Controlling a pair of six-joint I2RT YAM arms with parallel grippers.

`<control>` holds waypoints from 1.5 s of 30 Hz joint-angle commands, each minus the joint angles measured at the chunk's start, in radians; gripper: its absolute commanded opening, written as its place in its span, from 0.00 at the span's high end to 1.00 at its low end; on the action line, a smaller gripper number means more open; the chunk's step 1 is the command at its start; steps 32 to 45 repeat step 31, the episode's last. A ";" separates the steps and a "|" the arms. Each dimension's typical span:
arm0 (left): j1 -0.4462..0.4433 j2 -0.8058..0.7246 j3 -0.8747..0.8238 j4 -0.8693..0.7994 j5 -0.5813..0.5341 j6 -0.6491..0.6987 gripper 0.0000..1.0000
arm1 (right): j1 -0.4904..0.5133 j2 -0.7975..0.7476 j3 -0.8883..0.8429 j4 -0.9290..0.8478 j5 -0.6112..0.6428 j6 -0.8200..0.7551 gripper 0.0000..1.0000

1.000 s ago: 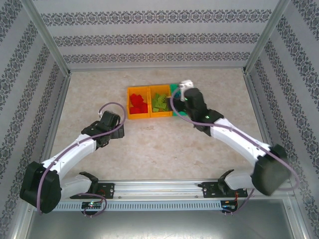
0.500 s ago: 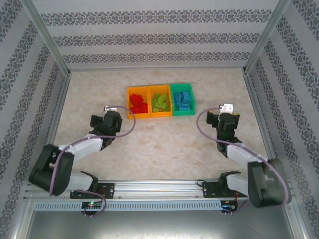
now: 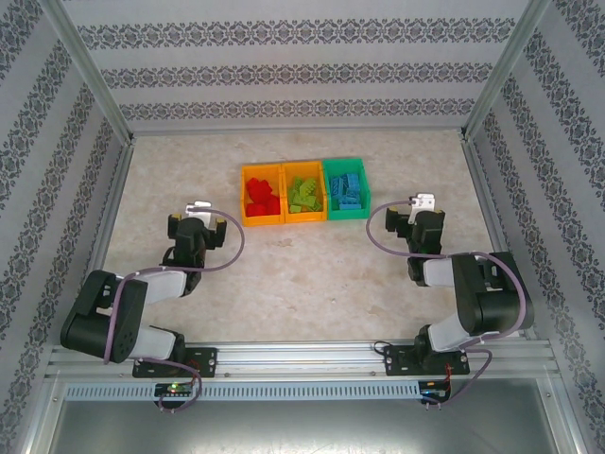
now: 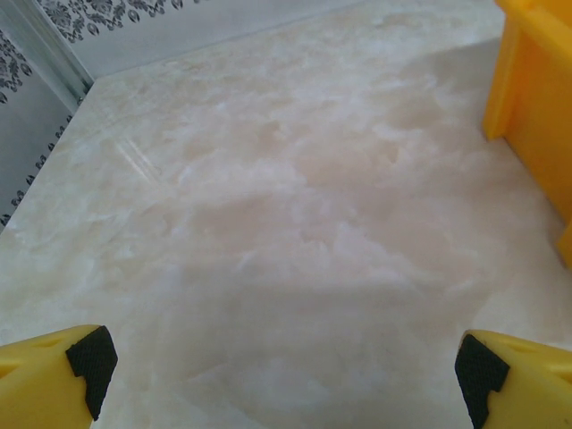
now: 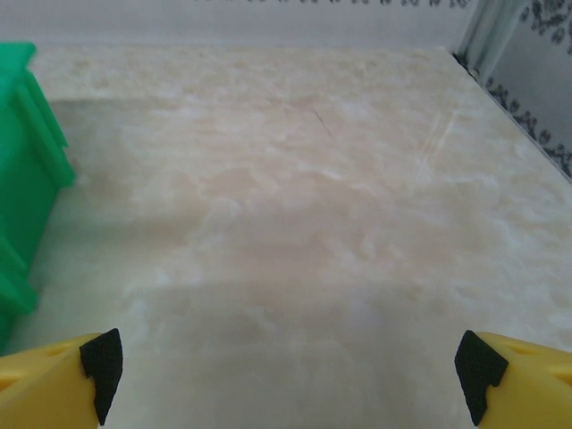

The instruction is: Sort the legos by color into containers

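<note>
Across the far middle of the surface [image 3: 284,274], red legos [image 3: 261,197] fill the left orange bin [image 3: 245,200], lime legos [image 3: 303,194] the middle orange bin [image 3: 304,218] and blue legos [image 3: 346,190] the green bin [image 3: 348,214], so the left claw [image 3: 199,212] and right claw [image 3: 423,207], both wide open and empty, should park well clear of them.

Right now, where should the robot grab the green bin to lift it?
Probably its right wall, pinched from above, one finger inside and one outside: the green bin is open-topped, that side faces bare table, and its left wall sits beside an orange bin.
</note>
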 commanded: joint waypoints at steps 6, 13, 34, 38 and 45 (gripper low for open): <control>0.080 -0.007 -0.066 0.220 0.127 -0.063 0.01 | -0.009 -0.007 0.024 0.020 -0.093 -0.001 0.02; 0.138 0.162 0.025 0.204 0.197 -0.096 0.01 | -0.010 -0.008 0.023 0.023 -0.093 -0.002 0.02; 0.156 0.180 0.049 0.173 0.231 -0.104 0.01 | -0.009 -0.008 0.022 0.023 -0.092 -0.003 0.02; 0.156 0.180 0.049 0.173 0.231 -0.104 0.01 | -0.009 -0.008 0.022 0.023 -0.092 -0.003 0.02; 0.156 0.180 0.049 0.173 0.231 -0.104 0.01 | -0.009 -0.008 0.022 0.023 -0.092 -0.003 0.02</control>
